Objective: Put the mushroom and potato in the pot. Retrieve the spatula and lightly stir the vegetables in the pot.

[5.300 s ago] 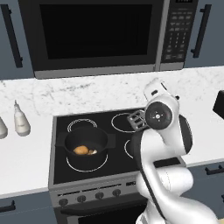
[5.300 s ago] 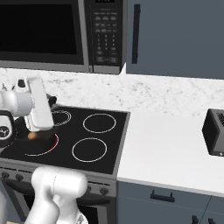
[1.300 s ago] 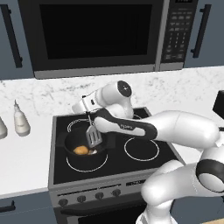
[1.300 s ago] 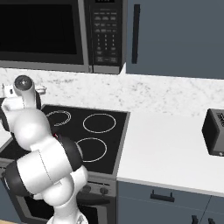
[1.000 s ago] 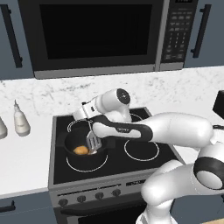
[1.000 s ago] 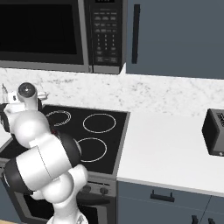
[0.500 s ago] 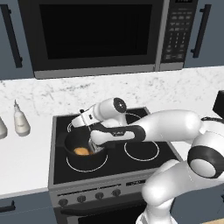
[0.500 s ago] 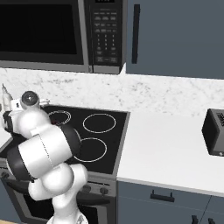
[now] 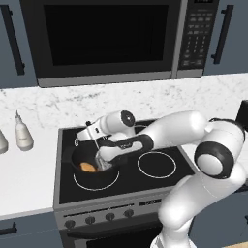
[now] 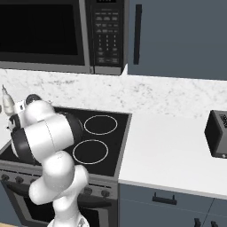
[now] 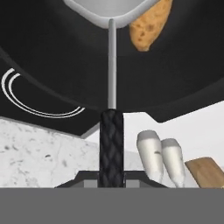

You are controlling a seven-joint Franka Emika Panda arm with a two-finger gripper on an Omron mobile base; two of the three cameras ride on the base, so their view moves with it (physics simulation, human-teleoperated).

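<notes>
The dark round pot [image 9: 93, 179] stands on the front left burner of the black stove [image 9: 160, 181]. The orange-tan potato [image 9: 87, 167] lies inside it, and it is also in the hand view as the potato [image 11: 148, 27]. My gripper [image 9: 93, 139] hangs over the pot's back rim, shut on the black handle of the spatula [image 9: 102, 162]. In the hand view my gripper [image 11: 111, 181] holds the spatula [image 11: 111, 135] upright, its silver head down in the pot [image 11: 48, 52] right beside the potato. The mushroom is hidden.
Two pale bottles [image 9: 23, 137] stand on the marble counter left of the stove, and a wooden board [image 11: 209, 173] lies near them. A microwave [image 9: 106, 38] hangs above. A dark toaster [image 10: 217, 133] sits on the right counter. The right burners [image 10: 91, 151] are bare.
The hand has dropped and shifted left over the pot, carrying the spatula head lower into the pot and closer to the potato. The grip on the handle is unchanged.
</notes>
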